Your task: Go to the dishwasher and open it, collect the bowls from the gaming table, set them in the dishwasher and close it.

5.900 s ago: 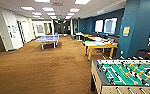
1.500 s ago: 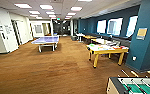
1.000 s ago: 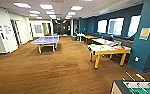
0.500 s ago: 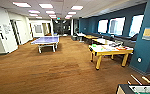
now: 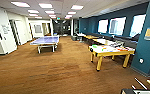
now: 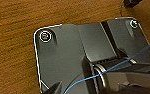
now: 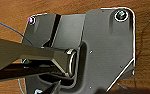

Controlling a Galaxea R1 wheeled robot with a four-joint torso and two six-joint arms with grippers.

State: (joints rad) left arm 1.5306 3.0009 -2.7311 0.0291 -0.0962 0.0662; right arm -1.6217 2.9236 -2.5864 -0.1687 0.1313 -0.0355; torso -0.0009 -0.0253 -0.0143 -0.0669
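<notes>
Gaming table [image 5: 112,51] w/ bowls [image 5: 94,46], brown wood-look floor [image 5: 53,72], teal walls [image 5: 149,45]

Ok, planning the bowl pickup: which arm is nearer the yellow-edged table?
Right, likely: the table stands far ahead on the robot's right side. Left and right alike hang over wooden floor, neither near it.

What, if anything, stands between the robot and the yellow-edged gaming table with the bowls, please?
Nothing visible does: bare brown carpet runs up to the gaming table ahead on the right. The table-tennis table stands off to the left.
</notes>
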